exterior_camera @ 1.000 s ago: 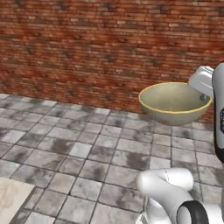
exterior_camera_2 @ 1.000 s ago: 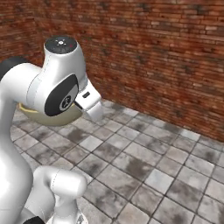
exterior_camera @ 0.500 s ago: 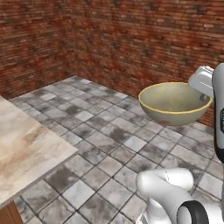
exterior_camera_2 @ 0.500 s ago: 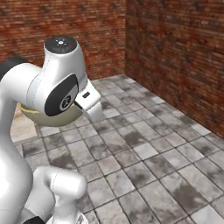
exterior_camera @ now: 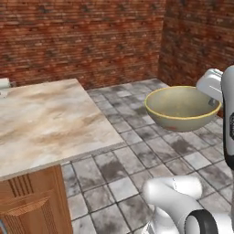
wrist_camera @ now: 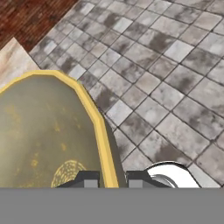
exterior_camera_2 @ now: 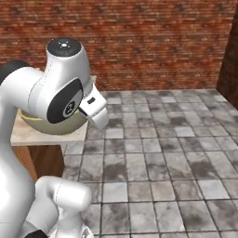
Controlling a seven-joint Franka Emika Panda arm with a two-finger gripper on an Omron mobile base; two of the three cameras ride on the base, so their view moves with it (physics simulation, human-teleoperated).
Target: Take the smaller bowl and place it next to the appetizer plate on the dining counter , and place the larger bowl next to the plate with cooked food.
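My base has turned, so the dining counter (exterior_camera: 50, 119) now comes into view on the left. The gripper (wrist_camera: 112, 178) stays clamped on the larger bowl (exterior_camera: 182, 108) rim (carried above the floor), approaching delivery.

Matt glazed larger bowl (exterior_camera: 182, 108); marbled-stone dining counter (exterior_camera: 45, 123)

Larger bowl (exterior_camera: 182, 108): olive-beige inside and out, yellowish rim, faint yellow speckling and a ringed yellow mark on the inner base. Dining counter (exterior_camera: 45, 123): beige-brown marbled stone, paler cream patches, tan veining. Cabinet front (exterior_camera: 32, 205) below it: orange-brown wood, grooved panel. Floor (exterior_camera_2: 176, 153): grey mottled square tiles, dark grey grout. Walls (exterior_camera: 82, 41): red-brown brick, darker on the side wall. Gripper (wrist_camera: 112, 178): dark finger tips.
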